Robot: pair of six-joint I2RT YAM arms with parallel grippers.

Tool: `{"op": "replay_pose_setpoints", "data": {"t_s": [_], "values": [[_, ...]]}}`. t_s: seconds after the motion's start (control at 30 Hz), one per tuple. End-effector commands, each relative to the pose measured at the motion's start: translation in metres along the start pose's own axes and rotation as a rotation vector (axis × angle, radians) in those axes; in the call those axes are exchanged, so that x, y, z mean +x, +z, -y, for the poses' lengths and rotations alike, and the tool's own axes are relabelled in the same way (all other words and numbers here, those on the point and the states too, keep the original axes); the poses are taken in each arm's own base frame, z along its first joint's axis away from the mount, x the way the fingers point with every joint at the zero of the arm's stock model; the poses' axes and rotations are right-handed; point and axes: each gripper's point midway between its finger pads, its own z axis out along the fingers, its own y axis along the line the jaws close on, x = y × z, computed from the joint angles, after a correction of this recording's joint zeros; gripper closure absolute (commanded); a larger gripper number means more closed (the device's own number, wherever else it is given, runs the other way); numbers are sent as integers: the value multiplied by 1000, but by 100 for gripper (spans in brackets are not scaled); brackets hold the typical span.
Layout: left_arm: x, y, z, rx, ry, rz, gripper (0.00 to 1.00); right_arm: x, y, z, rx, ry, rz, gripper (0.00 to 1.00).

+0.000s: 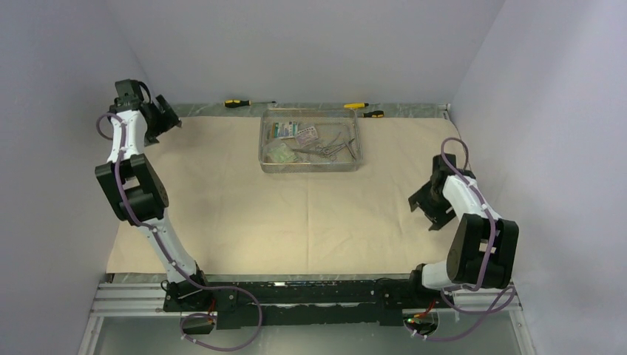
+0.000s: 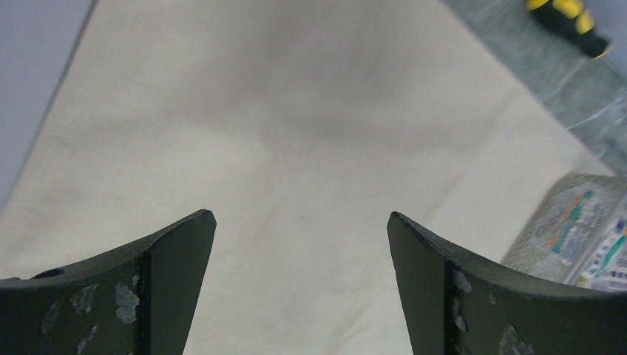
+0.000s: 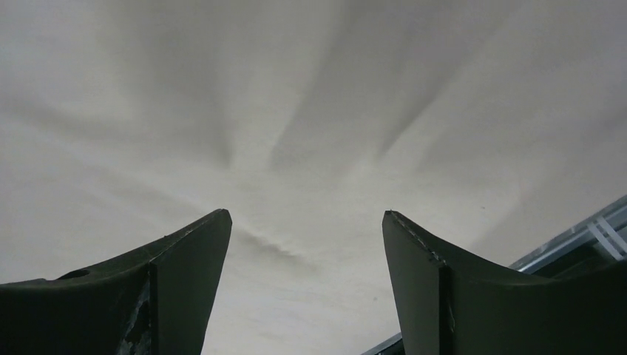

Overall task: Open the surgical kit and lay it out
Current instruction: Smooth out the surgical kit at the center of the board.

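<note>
Both arms wore white shells between bulky black joints: the left arm (image 1: 170, 248) at the frame's left, the right arm (image 1: 466, 194) at its right. Purple cables (image 1: 259, 312) looped along each. On the left gripper (image 2: 302, 218), dark fingers (image 2: 166, 285) bore chipped, scuffed paint.

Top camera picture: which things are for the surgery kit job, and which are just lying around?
For the job:
large beige wrap cloth
rectangular silver wire-mesh tray
small steel clamps and tweezers
printed packets

Just lying about:
yellow-and-black screwdrivers
</note>
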Motion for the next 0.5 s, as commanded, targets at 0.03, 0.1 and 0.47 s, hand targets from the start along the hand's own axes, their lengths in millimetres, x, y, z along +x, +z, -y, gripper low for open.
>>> {"op": "replay_pose_setpoints", "data": {"t_s": [0.03,0.1,0.47], "values": [[-7,-23,3,-2,-55,67,8,5,16,25,2,110,-38,10],[-6,-20,0,-21,-72,69,8,6,21,36,41,146,-32,1],[-15,-2,-8,-74,-110,74,9,37,36,93,237,311,-137,2]]}}
